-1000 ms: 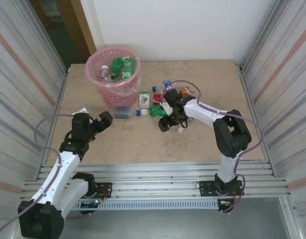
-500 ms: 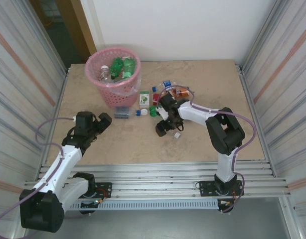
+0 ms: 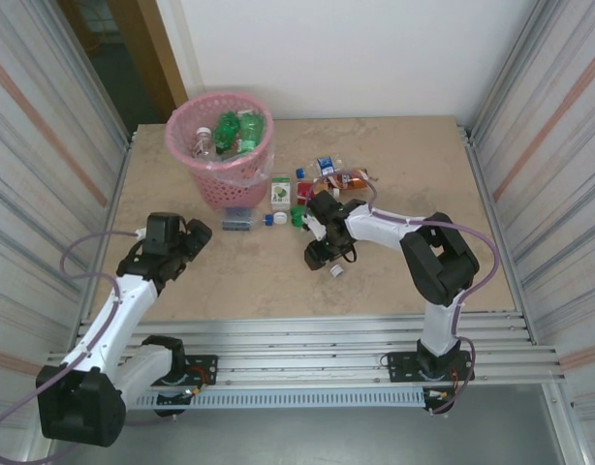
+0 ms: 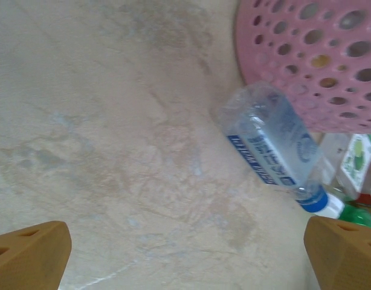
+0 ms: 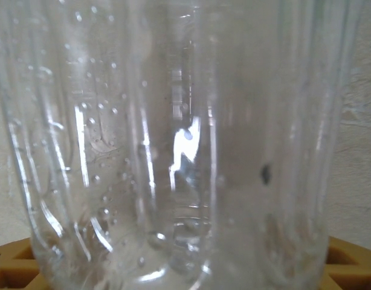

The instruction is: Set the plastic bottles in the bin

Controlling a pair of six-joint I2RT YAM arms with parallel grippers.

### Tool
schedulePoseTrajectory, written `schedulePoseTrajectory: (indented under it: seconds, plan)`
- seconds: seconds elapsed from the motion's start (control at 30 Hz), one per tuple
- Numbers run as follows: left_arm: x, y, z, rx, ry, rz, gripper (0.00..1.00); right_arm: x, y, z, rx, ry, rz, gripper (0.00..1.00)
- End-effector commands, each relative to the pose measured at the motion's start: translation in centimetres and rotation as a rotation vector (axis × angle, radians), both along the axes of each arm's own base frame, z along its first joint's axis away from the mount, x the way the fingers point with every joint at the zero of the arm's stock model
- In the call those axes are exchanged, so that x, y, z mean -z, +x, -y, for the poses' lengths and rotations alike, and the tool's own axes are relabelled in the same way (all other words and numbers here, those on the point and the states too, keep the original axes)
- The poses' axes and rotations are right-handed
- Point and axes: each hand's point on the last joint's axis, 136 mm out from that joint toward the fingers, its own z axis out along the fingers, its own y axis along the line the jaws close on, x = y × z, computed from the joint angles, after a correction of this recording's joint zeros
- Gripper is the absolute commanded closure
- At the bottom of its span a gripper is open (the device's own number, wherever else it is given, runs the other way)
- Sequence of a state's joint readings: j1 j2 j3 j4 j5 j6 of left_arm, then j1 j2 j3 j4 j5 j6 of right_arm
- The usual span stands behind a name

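The pink lattice bin stands at the back left with green and clear plastic bottles inside. More bottles lie in a cluster to its right. A clear one with a blue label lies at the bin's foot, seen close up beside the bin wall. My right gripper is down on the table in front of the cluster. A clear ribbed bottle sits between its orange fingers, both pressed against its sides. My left gripper hangs open over bare table at the near left, nothing between its fingers.
Striped curtains behind metal rails close in the table on the left and right. A small white cap shows just below the right gripper. Loose caps and a white-green carton lie between the bin and the bottle cluster. Bare tabletop lies in front of both arms.
The right gripper has slid down and left to the clear bottle and narrowed its jaws onto it. The left arm has drawn back slightly toward the near left, jaws still wide.
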State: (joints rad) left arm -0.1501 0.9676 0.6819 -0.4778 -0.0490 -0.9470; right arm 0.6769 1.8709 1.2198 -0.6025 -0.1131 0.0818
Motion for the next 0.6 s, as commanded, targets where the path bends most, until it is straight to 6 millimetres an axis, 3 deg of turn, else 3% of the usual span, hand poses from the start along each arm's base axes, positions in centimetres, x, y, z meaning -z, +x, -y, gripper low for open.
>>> schedulePoseTrajectory:
  seconds: [0.0,0.17,0.33,0.57]
  plan:
    - [-1.3,0.7,1.3,0.066,-0.041,0.029,0.01,-2.7,-0.1,-0.8,0.023,0.057,0.05,0.49]
    - [-3.7,1.5,3.1,0.132,-0.073,0.173,0.01,-6.4,0.6,-1.7,0.038,0.138,0.148,0.54]
    - [-7.9,1.6,5.4,0.273,-0.072,0.322,0.01,-11.0,1.1,-2.9,0.046,0.282,0.254,0.57]
    - [-14.7,1.9,12.9,0.61,-0.107,0.531,0.01,-18.4,0.5,-5.1,-0.004,0.56,0.385,0.58]
